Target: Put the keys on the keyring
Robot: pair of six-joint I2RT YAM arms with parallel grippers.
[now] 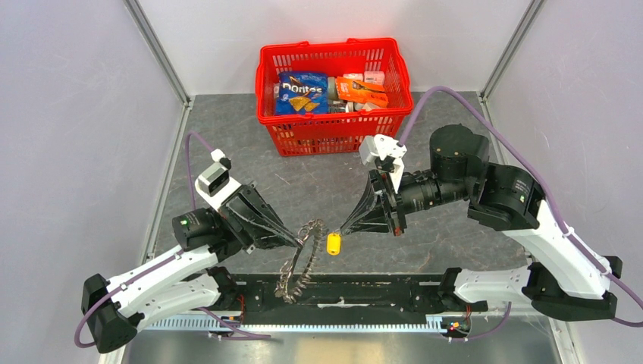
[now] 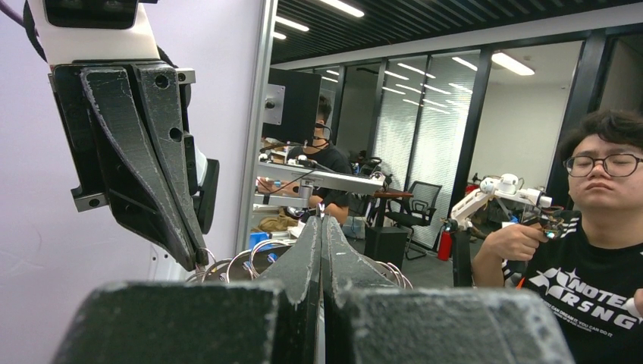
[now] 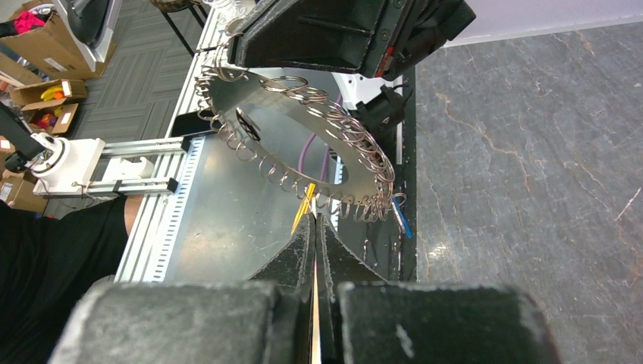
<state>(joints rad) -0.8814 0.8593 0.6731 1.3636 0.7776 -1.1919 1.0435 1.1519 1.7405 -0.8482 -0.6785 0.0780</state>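
Note:
The keyring (image 1: 298,263) is a flat metal ring edged with many small wire loops, held on edge above the table's front. My left gripper (image 1: 293,241) is shut on its upper rim; in the left wrist view (image 2: 321,220) the jaws are pressed together with loops (image 2: 227,265) beside them. My right gripper (image 1: 343,227) is shut on the yellow key (image 1: 333,243), whose head hangs just right of the ring. In the right wrist view my gripper (image 3: 313,221) holds the yellow key (image 3: 302,207) against the keyring's (image 3: 288,129) near rim. A blue key (image 3: 402,218) hangs from a loop there.
A red basket (image 1: 334,135) with a Doritos bag (image 1: 302,92) and other packets stands at the back centre of the grey table. A black rail (image 1: 379,292) runs along the front edge between the arm bases. Walls close in the left and right sides.

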